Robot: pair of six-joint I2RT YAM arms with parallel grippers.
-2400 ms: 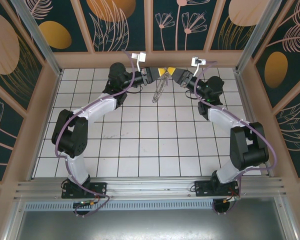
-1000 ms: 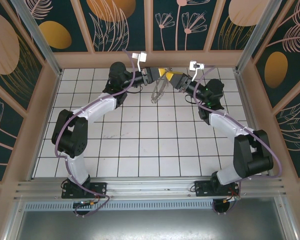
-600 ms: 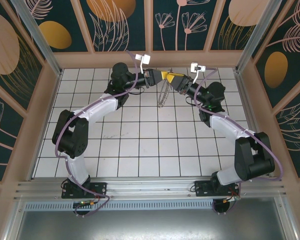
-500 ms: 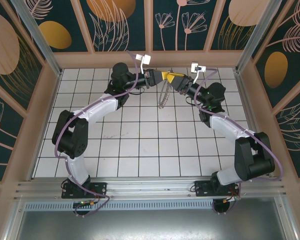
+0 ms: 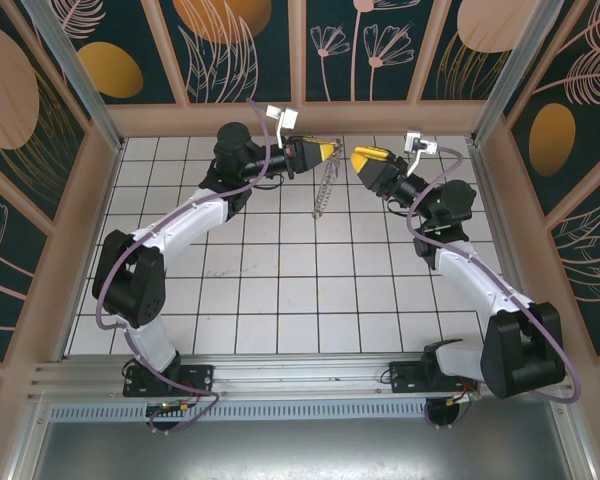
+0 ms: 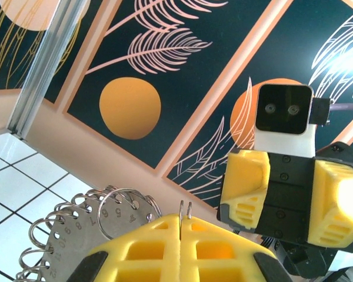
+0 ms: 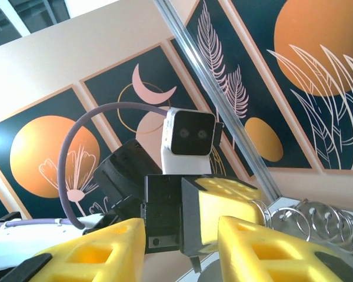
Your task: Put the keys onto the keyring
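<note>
My left gripper (image 5: 328, 150) is raised over the far middle of the tiled floor and is shut on the keyring (image 5: 324, 186), which dangles below it as a loose chain of metal pieces. In the left wrist view the yellow fingers (image 6: 147, 247) pinch the thin double wire of the keyring (image 6: 185, 210), and small rings fan out along a numbered metal plate at the left. My right gripper (image 5: 360, 160) faces it from the right, a short gap away, open and holding nothing. Its fingers (image 7: 270, 252) stand apart in the right wrist view. The keys are out of view.
The white tiled floor (image 5: 280, 270) lies inside a wood-framed enclosure with dark painted panels. An aluminium post (image 5: 70, 60) stands at the far left corner and another (image 5: 510, 60) at the far right. The metal rail (image 5: 300, 375) carries both arm bases.
My right gripper has drawn back to the right, away from the left gripper, which it was close against before. The keyring stays hanging from the left gripper, now straight down.
</note>
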